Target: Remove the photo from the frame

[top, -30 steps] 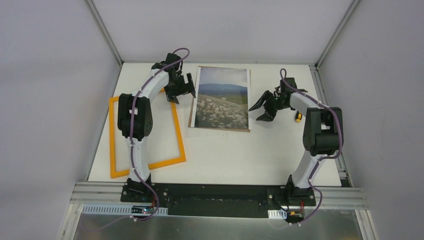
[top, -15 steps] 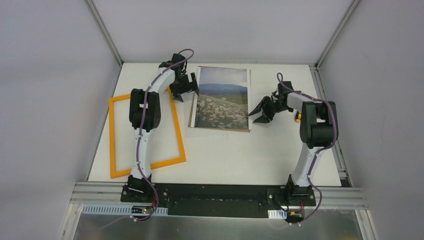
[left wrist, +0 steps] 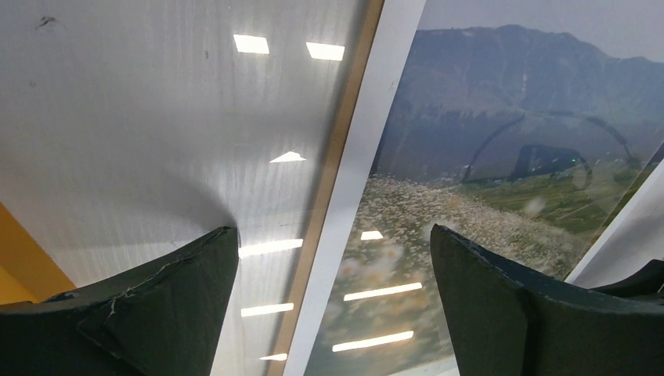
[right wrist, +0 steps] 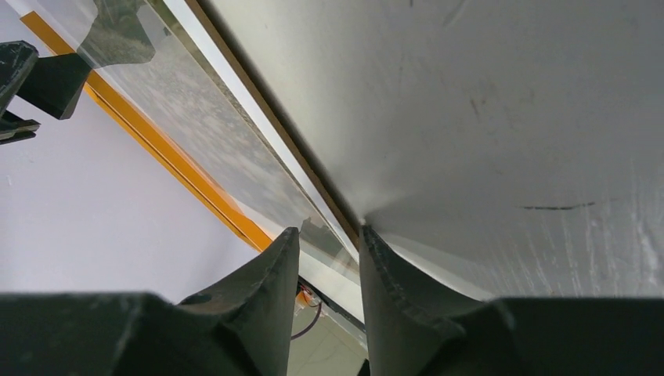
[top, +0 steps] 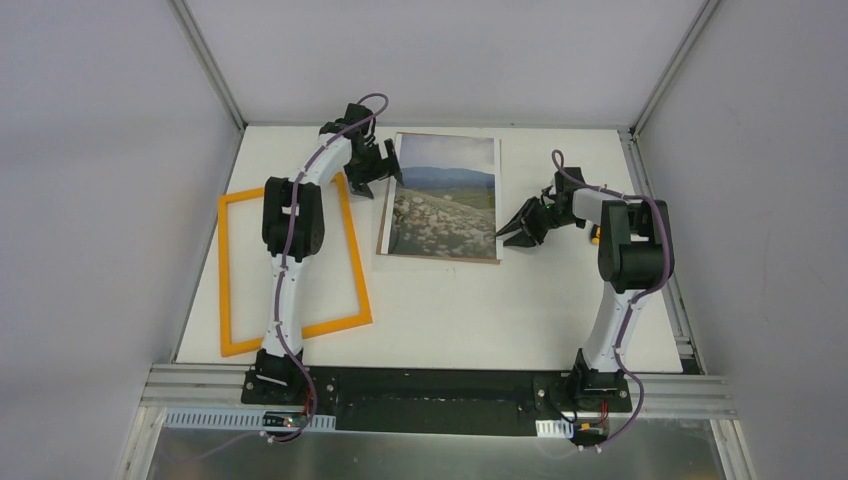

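1. Photo (top: 445, 195): lies flat, picture side up, on the surface (top: 450, 300), close to the middle of the rear edge, with its long sides running front to rear. It is out of the frame (top: 335, 327) and rests on a brown backing board (left wrist: 342, 133). The board shows as a thin strip along the left and front sides of the print.
2. Frame: the orange border lies flat toward the left edge of the surface, apart from the photo.
3. Left fingers (top: 383, 170): set at the photo's left side, about midway along it. In the left wrist view they stand wide apart and hold nothing. One finger is over the bare surface and the other over the print, with the white border and the board strip running between them.
4. Right fingers (top: 507, 230): set at the photo's right side, nearer its front right corner. In the right wrist view only a narrow gap separates them, and the edge of the print and board runs into that gap. They do not pinch it yet.
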Robot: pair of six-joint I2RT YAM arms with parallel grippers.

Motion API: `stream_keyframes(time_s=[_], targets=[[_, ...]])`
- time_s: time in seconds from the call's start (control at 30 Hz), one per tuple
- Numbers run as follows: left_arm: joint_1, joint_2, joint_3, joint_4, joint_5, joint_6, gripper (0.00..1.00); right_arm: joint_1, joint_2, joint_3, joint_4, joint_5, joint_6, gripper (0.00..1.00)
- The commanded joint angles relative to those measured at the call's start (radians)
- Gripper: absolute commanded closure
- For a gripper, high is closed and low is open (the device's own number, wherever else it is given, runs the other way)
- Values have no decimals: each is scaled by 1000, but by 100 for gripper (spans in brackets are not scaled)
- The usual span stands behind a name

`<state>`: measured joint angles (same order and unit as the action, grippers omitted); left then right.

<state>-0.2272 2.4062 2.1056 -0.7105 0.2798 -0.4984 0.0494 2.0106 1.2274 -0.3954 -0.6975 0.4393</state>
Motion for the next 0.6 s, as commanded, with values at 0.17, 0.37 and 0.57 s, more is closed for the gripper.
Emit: stream_keyframes(time_s=[0.17,0.37,0.57], targets=[[0,59,24,34,39,-31,5,-11,-24,-21,41,-32,46,81],[0,70,16,36,50,-30,6,-13,-43,-24,91,-65,93,87],[0,64,-9,36,52,-29,6,-13,-35,-27,167,-88,164,88]])
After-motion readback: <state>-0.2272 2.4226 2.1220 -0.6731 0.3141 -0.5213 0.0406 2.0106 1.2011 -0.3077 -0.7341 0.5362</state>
